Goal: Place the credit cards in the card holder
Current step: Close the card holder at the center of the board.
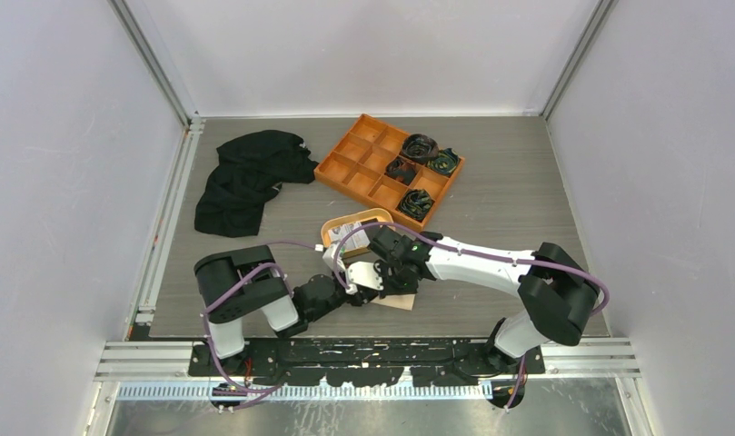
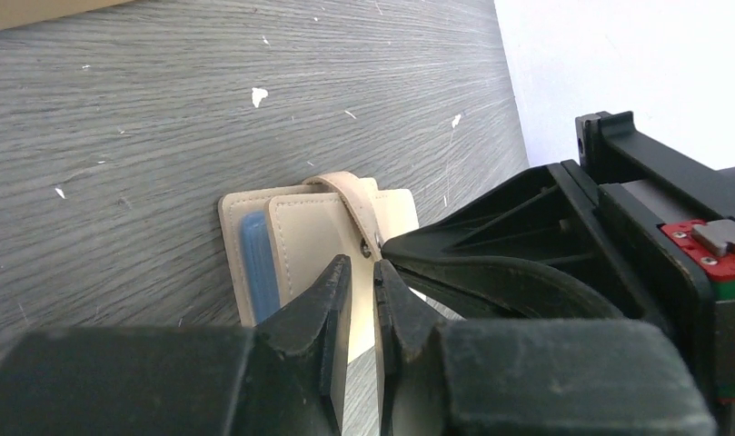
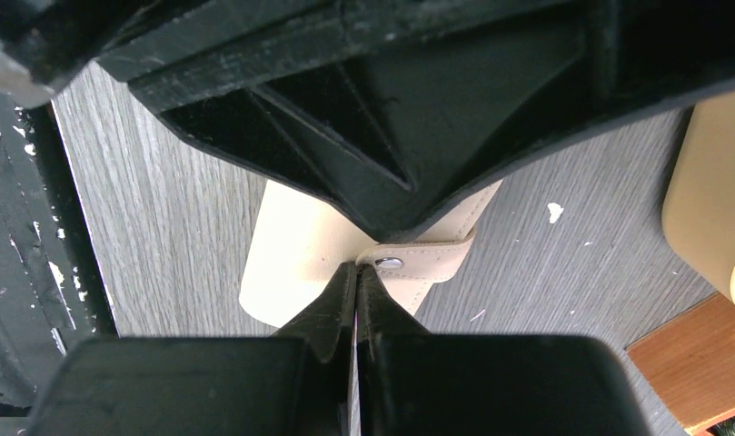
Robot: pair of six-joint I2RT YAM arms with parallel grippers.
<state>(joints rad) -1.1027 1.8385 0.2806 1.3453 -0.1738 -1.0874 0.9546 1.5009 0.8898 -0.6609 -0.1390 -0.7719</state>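
Just inside the worktop's (image 2: 118, 136) near edge, the holder (image 2: 313, 241) lies under both tips: right gripper (image 3: 356, 268) pinched shut beside its tab (image 3: 432, 259); left gripper (image 2: 362, 265) narrowly parted, grip unclear. Only the left wrist shows a blue card (image 2: 257, 263) inside

Right hand (image 3: 356, 272) blocks the card holder (image 2: 300, 236); dish (image 1: 374, 213) seemingly near.

Left arm (image 1: 254, 292) low and folded, reaching right along lower centre. Right arm (image 1: 491, 263) stretched leftward, meeting it. Left hand (image 2: 362, 265): fingers narrowly parted. Right hand (image 3: 356, 268): fingers pressed together.
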